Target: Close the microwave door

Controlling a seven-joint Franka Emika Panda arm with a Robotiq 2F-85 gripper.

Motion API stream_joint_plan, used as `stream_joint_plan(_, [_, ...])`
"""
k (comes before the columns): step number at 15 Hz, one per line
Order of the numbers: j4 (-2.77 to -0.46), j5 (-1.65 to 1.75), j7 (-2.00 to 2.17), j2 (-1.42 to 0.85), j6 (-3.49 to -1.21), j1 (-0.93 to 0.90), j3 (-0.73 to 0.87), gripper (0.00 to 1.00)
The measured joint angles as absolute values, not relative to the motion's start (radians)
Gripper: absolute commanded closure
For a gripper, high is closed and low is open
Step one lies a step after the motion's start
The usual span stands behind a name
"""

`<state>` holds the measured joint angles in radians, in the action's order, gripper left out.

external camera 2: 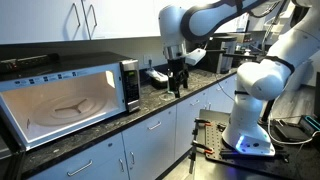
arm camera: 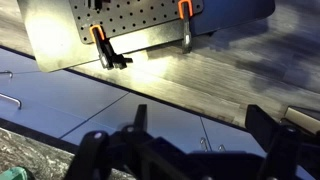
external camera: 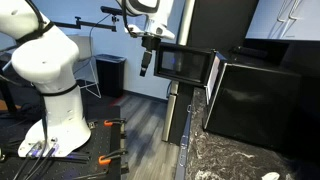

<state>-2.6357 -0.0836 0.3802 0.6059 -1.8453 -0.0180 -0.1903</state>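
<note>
Hanging mid-frame well away from the swung-open microwave door [external camera 2: 130, 86], fingers of the gripper [external camera 2: 179, 88] spread, probably meant to push it shut.

In an exterior view the microwave [external camera 2: 60, 105] runs off the left frame edge, and the window of the microwave door [external camera 2: 130, 85] is unreadable there. In the wrist view the gripper [arm camera: 197, 125] is blurred and cropped at the bottom; the floor [arm camera: 260, 50] is smeared.

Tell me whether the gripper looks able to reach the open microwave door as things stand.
Probably yes: the open gripper hangs well away from the swung-out microwave door, but in one exterior view nothing shows between them.
</note>
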Motion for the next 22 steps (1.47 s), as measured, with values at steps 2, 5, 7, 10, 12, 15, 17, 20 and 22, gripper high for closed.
stream_joint_plan(2, [-2.636, -0.084, 0.38, 0.606, -1.845, -0.018, -0.19, 0.0])
stream_joint_plan(5, [-2.634, -0.082, 0.379, 0.606, -1.845, -0.019, -0.19, 0.0])
stream_joint_plan(7, [-2.62, -0.082, 0.37, 0.604, -1.847, -0.025, -0.19, 0.0])
stream_joint_plan(10, [-2.582, -0.085, 0.368, 0.591, -1.873, -0.036, -0.19, 0.0])
stream_joint_plan(12, [-2.566, -0.102, 0.368, 0.581, -1.914, -0.04, -0.19, 0.0])
stream_joint_plan(15, [-2.545, -0.127, 0.371, 0.561, -1.987, -0.055, -0.193, 0.0])
stream_joint_plan(17, [-2.526, -0.138, 0.376, 0.537, -2.039, -0.068, -0.202, 0.0])
stream_joint_plan(20, [-2.485, -0.145, 0.379, 0.473, -2.138, -0.088, -0.226, 0.0])
stream_joint_plan(22, [-2.478, -0.143, 0.379, 0.452, -2.144, -0.091, -0.228, 0.0])
